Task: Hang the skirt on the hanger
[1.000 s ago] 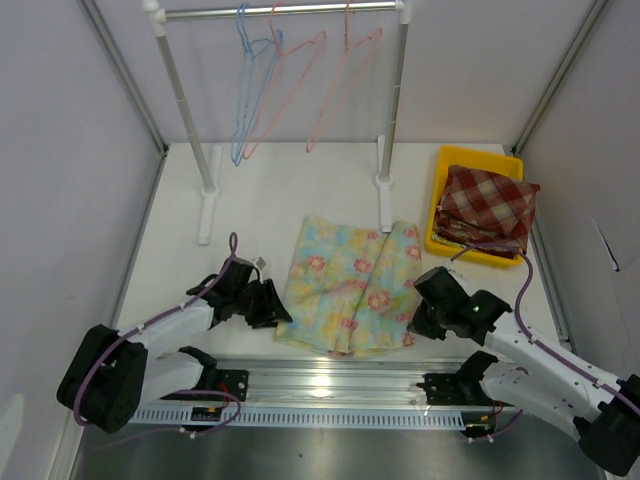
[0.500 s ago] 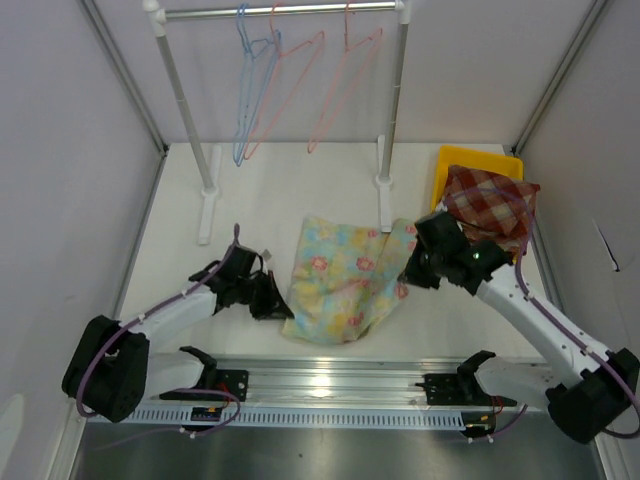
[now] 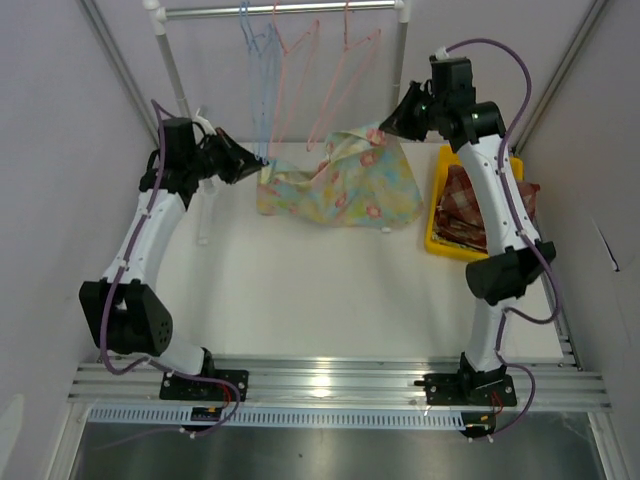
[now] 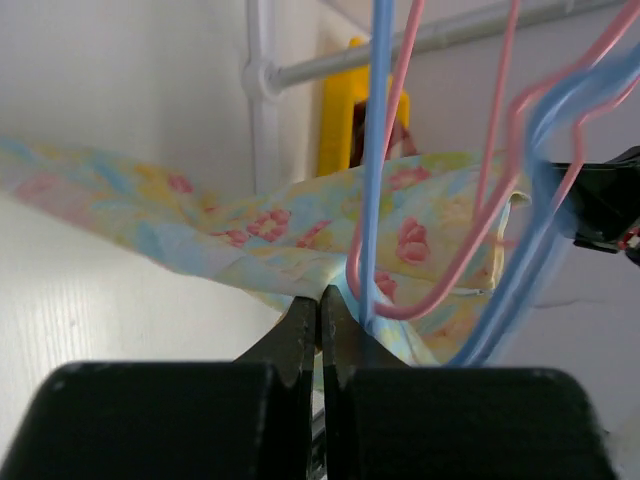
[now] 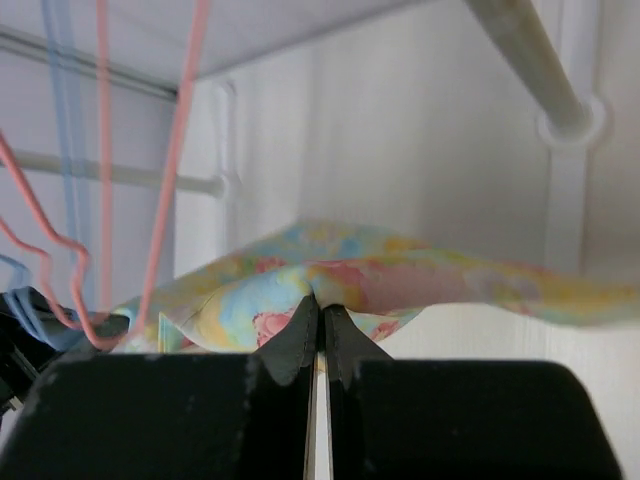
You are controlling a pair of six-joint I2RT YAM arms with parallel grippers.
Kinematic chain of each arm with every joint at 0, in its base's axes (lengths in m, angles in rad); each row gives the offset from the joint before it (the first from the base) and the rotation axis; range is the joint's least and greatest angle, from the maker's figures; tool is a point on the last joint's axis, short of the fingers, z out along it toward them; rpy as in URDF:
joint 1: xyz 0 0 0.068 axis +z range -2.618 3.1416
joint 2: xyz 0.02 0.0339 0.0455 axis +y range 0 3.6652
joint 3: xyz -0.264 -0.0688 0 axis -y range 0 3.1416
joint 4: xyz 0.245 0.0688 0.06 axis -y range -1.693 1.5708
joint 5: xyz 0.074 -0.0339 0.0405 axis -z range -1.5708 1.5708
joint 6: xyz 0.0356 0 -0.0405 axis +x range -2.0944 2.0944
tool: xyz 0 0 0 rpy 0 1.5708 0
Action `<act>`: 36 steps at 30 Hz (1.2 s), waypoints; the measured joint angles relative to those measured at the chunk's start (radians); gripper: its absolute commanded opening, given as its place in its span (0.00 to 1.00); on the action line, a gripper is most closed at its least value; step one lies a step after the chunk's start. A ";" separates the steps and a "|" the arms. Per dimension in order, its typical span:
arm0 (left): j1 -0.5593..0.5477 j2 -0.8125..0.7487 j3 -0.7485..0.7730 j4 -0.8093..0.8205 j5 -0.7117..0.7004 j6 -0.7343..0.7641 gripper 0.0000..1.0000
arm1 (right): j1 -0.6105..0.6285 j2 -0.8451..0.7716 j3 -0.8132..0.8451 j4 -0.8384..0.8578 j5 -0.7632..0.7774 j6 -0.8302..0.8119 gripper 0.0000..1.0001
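The floral skirt (image 3: 340, 190) hangs stretched in the air between both arms, just in front of the rack. My left gripper (image 3: 258, 168) is shut on the skirt's left corner (image 4: 300, 285), close against a blue hanger (image 4: 378, 150) and a pink hanger (image 4: 480, 215). High on the right, my right gripper (image 3: 390, 125) is shut on the skirt's other corner (image 5: 330, 280). Blue and pink hangers (image 3: 300, 80) dangle from the rail (image 3: 280, 10) right behind the cloth. Pink hanger wire (image 5: 165, 190) and blue wire (image 5: 68, 140) show left in the right wrist view.
A yellow bin (image 3: 450, 165) at the right holds a folded red plaid cloth (image 3: 490, 205). The white rack posts (image 3: 180, 90) stand on feet (image 3: 204, 215) at the back of the table. Grey walls close in on both sides.
Both arms have lifted the skirt off the table and carried it up and back to the hangers. The left gripper closed on its corner during this time.
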 measured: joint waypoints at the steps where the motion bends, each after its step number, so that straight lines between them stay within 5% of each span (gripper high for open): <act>1: 0.012 0.032 0.047 0.000 0.005 -0.007 0.00 | -0.010 0.063 0.103 -0.014 -0.019 -0.003 0.00; 4: 0.047 0.115 0.186 -0.024 0.019 -0.022 0.00 | -0.036 0.206 0.345 -0.036 -0.078 -0.005 0.00; 6: 0.074 0.159 0.278 -0.041 0.032 -0.022 0.00 | -0.051 0.217 0.347 -0.034 -0.114 -0.002 0.00; 12: 0.105 0.153 0.309 -0.074 0.033 0.015 0.00 | -0.051 0.042 -0.112 0.107 -0.146 -0.006 0.00; 15: 0.102 0.072 0.128 -0.058 0.028 0.038 0.00 | -0.015 -0.068 -0.402 0.172 -0.142 -0.010 0.00; 22: 0.089 -0.166 -0.554 -0.018 -0.061 0.048 0.00 | 0.114 -0.325 -1.115 0.383 -0.110 0.024 0.00; 26: 0.084 -0.227 -0.781 -0.037 -0.129 0.048 0.04 | 0.157 -0.369 -1.386 0.448 -0.087 0.066 0.02; 28: 0.082 -0.253 -0.820 -0.058 -0.159 0.055 0.18 | 0.164 -0.373 -1.465 0.473 -0.075 0.083 0.08; 33: 0.082 -0.285 -0.818 -0.054 -0.211 0.093 0.62 | 0.175 -0.397 -1.522 0.499 -0.029 0.108 0.42; 36: 0.082 -0.288 -0.792 -0.082 -0.247 0.132 0.72 | 0.184 -0.421 -1.515 0.501 0.011 0.105 0.60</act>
